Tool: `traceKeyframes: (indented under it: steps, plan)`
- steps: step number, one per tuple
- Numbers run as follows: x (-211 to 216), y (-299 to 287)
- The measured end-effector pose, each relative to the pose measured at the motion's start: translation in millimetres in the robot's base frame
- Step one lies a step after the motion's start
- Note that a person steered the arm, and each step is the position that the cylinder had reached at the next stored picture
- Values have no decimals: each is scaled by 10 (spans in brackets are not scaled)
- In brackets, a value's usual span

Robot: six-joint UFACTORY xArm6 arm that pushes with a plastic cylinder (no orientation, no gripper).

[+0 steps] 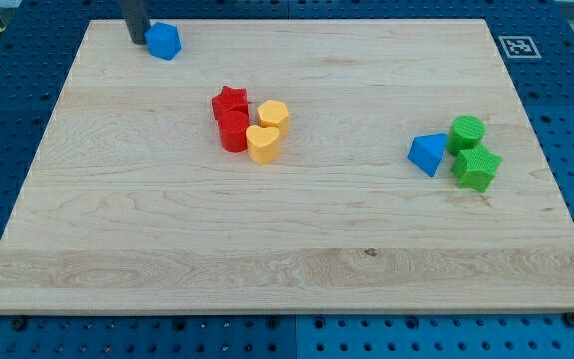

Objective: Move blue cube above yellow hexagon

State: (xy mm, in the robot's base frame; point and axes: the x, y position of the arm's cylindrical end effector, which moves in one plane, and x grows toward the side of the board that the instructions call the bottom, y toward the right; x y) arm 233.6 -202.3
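Note:
The blue cube (pixel 164 41) lies near the board's top left corner. My tip (pixel 137 40) stands just left of it, touching or almost touching its left side. The yellow hexagon (pixel 274 115) sits near the board's middle, at the right of a tight cluster with a red star (pixel 230 101), a red cylinder (pixel 233 132) and a yellow heart (pixel 263 144). The blue cube is up and to the left of the hexagon, well apart from it.
At the right a blue triangular block (pixel 428 154), a green cylinder (pixel 466 132) and a green star-like block (pixel 476 167) huddle together. The wooden board (pixel 287 249) lies on a blue pegboard. A marker tag (pixel 517 46) sits past the top right corner.

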Motion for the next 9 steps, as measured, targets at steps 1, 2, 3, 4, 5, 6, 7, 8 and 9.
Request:
traceKeyframes:
  steps: [1, 2, 3, 4, 5, 6, 7, 8, 9]
  plan:
    - [0, 155]
    - [0, 155]
    - [2, 156]
    - [96, 281]
    - [119, 456]
    - [127, 479]
    - [254, 641]
    - [326, 708]
    - [382, 708]
